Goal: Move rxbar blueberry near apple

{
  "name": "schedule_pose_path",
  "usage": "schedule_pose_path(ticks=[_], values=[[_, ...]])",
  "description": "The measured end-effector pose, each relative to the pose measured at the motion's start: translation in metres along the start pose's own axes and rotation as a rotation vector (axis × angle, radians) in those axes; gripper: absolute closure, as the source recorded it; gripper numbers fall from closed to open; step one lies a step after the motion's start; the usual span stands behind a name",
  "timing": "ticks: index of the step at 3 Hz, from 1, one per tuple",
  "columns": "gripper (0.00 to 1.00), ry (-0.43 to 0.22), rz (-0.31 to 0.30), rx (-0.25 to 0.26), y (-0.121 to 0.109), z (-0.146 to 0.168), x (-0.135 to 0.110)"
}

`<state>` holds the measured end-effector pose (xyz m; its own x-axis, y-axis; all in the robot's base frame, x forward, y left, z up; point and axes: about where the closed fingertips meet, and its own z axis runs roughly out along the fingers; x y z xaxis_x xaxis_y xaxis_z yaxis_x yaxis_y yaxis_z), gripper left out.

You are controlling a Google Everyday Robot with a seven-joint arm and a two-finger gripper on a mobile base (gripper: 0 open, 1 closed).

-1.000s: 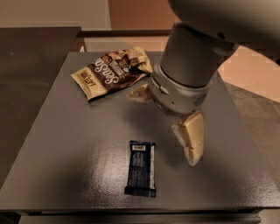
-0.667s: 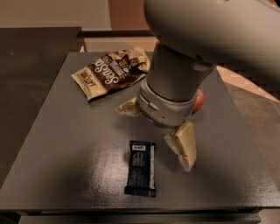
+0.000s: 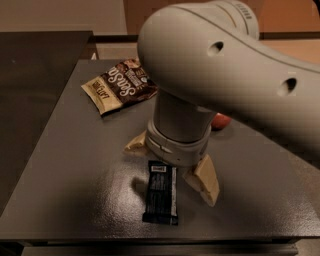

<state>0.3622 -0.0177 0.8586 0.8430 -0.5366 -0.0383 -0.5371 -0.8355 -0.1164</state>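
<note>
Camera view, gripper (image 3: 170,172) low over grey table (image 3: 75,175), fingers (image 3: 204,181) spread wide either side of rxbar's (image 3: 161,195) top end, apple (image 3: 221,120) behind arm, snack bag (image 3: 120,86) at the back

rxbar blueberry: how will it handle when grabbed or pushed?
The rxbar blueberry lies flat on the table: likely slides, won't roll. Thin, so probably light. Wrapper looks smooth, may slip. The gripper hangs open above its far end.

a dark grey tabletop (image 3: 75,165) with a dull sheen under dim warm light; a black counter (image 3: 35,75) beside it at left; pale wall (image 3: 60,15) and brown wooden panel (image 3: 290,15) behind.
</note>
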Motion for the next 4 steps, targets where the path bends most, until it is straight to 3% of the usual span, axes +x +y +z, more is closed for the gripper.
schedule_pose_path(ticks=[2, 4], values=[[0.00, 0.020, -0.055, -0.057, 0.006, 0.020, -0.004], [0.41, 0.040, -0.075, -0.093, 0.007, 0.024, -0.005]])
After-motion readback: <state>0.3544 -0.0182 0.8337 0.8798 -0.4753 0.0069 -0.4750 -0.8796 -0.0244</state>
